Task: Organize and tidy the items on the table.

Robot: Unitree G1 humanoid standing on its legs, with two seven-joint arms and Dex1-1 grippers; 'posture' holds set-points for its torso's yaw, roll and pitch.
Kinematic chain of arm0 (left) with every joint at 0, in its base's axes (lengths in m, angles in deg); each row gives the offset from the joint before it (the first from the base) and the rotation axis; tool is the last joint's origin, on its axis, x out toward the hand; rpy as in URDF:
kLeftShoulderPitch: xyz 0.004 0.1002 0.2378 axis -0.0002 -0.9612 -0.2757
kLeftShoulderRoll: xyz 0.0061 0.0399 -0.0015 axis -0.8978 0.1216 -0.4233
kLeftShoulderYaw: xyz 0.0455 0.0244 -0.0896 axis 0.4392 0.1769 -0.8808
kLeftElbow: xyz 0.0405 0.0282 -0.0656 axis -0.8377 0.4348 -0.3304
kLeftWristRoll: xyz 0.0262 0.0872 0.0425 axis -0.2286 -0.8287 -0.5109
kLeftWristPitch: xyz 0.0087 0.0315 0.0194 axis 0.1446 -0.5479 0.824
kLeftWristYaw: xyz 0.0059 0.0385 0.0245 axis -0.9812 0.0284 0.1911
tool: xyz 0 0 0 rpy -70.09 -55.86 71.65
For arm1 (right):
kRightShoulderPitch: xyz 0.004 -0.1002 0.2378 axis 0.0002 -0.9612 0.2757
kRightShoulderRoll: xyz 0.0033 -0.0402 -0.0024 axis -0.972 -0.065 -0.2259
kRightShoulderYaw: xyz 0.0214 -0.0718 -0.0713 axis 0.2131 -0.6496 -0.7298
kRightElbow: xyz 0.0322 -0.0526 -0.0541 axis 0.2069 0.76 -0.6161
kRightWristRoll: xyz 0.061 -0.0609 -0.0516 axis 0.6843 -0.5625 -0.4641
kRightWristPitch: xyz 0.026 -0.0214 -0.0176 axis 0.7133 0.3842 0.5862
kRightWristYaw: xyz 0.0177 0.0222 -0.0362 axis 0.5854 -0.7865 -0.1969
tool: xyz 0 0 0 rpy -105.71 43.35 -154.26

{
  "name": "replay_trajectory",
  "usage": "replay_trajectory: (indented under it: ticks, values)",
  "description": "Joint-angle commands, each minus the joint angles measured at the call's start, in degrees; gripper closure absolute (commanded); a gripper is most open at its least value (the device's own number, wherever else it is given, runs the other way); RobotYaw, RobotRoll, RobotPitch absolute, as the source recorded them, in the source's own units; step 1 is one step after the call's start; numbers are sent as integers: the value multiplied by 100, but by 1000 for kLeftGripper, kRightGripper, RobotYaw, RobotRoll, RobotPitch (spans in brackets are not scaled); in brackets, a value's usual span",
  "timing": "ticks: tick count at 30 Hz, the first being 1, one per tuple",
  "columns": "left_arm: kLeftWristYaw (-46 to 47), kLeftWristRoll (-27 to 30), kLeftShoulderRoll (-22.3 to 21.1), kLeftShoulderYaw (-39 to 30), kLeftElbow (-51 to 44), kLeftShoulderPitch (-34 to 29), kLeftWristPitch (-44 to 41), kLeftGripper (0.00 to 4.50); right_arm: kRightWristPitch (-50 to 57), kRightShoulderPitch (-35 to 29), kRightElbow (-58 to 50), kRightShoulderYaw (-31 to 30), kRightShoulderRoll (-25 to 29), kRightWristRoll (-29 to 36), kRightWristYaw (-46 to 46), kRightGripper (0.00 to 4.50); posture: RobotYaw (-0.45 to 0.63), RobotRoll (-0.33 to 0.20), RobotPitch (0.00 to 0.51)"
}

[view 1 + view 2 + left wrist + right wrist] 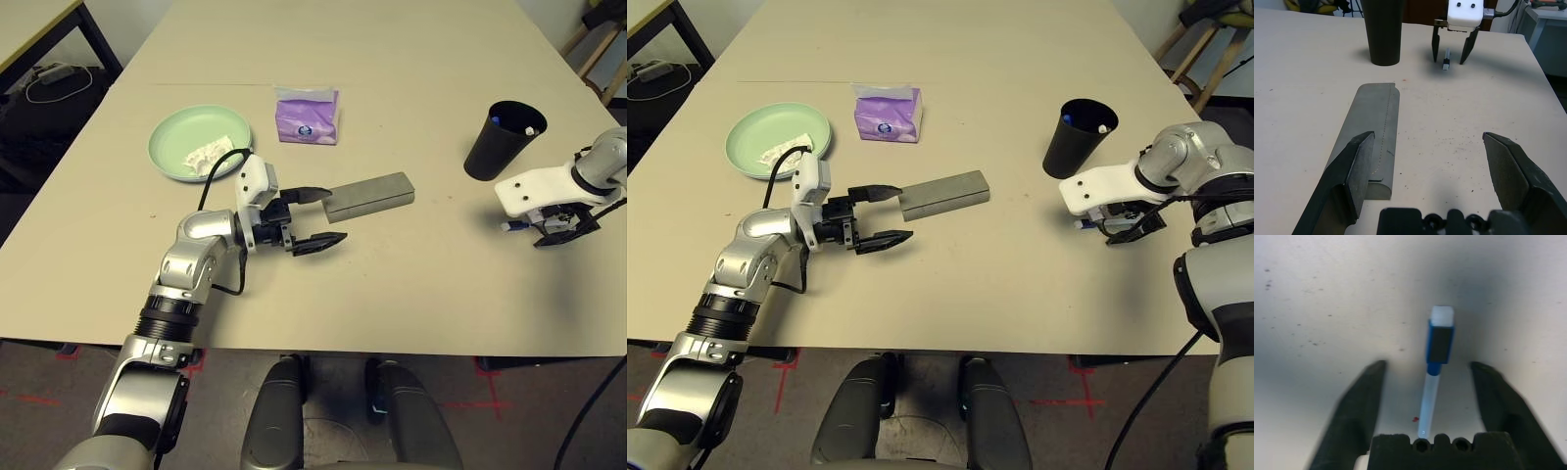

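While I watch from the head camera, my left gripper (312,217) sits nearest the front edge of the large beige table (411,59), pointing level toward the right with its two black fingers spread wide apart and holding nothing. One of its fingers (1354,169) lies right against the near end of the flat grey-olive glasses case (370,195); I cannot tell whether they touch, and the other finger is well clear of the case. Toward the right edge of the table, my right gripper (1125,227) points steeply down over the surface, its fingers apart on either side of a slim blue-and-white pen (1435,362) that lies on the table between them; neither finger (1359,406) is pressing on the pen. Just beyond that gripper stands the tall black cup (504,139), upright, with the tips of a few pens showing inside its rim. Farther back on the left side, the round pale green plate (199,141) rests on the table with a crumpled white tissue (206,156) lying in it. To the right of the plate, farther toward the middle of the table, stands the purple tissue pack (308,117), with a white sheet showing at its top.
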Motion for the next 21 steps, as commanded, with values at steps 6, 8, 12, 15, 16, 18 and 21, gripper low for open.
replay_trajectory:
  ticks: [6,8,12,15,16,18,21]
  values:
    - [-14,38,-22,27,-63,-20,-1,0,50,-117,93,50,18,95,208,4384,230,0,214]
    - [-20,33,-12,33,-37,4,9,0,65,-104,88,82,39,141,260,4427,226,0,209]
    - [-29,5,22,48,83,96,53,0,139,-62,75,186,72,280,383,4427,217,0,194]
    - [-56,-10,28,48,190,170,107,0,335,6,50,480,79,668,832,4427,204,0,179]
    - [-65,-15,30,49,228,195,125,0,469,24,40,631,60,849,1033,4427,201,0,177]
    - [-89,-21,33,55,298,238,163,0,750,76,-24,914,30,1202,1459,4427,190,0,167]
    - [-109,-37,61,78,434,317,232,0,1119,163,-76,1020,21,1754,1667,4427,179,0,155]
